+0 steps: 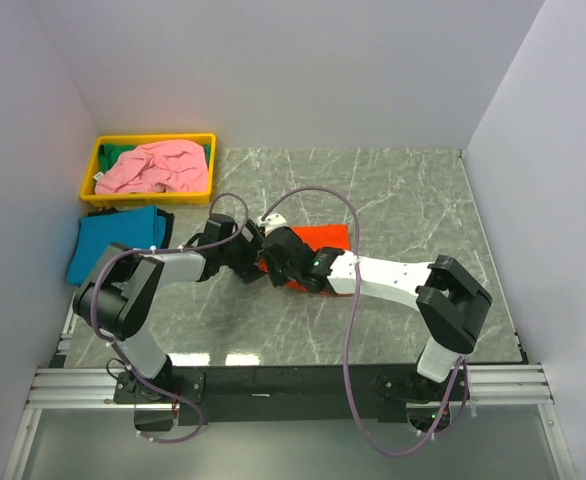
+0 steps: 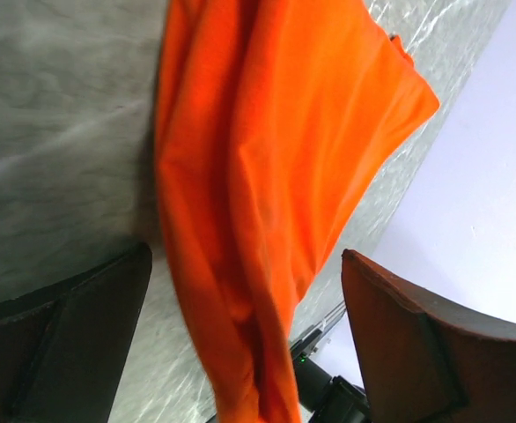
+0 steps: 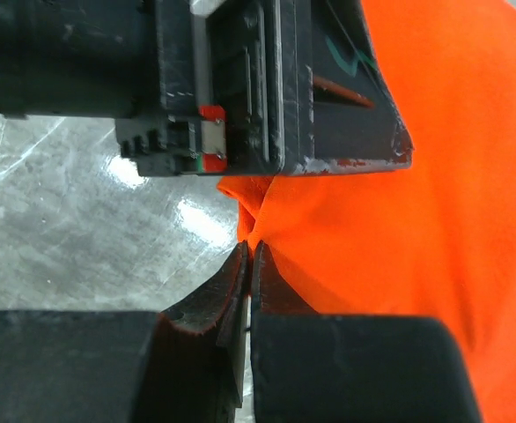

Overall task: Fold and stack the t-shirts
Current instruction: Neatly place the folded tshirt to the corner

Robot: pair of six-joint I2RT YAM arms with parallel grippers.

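Observation:
The orange t-shirt [image 1: 325, 238] lies at the table's middle, partly under both grippers. My right gripper [image 1: 272, 263] is shut, its tips [image 3: 251, 254] pinching the orange shirt's [image 3: 434, 176] near-left edge. My left gripper [image 1: 256, 250] is open, with the orange cloth [image 2: 258, 176] running between its spread fingers [image 2: 416, 352] and no grip on it. The teal blue t-shirt [image 1: 116, 246] lies folded at the left. The pale pink t-shirt [image 1: 158, 167] lies crumpled in the yellow tray [image 1: 149, 141].
The yellow tray stands at the back left, with a bit of green cloth [image 1: 123, 153] under the pink shirt. White walls close the left, back and right. The left gripper's body [image 3: 240, 79] hangs just above my right fingertips.

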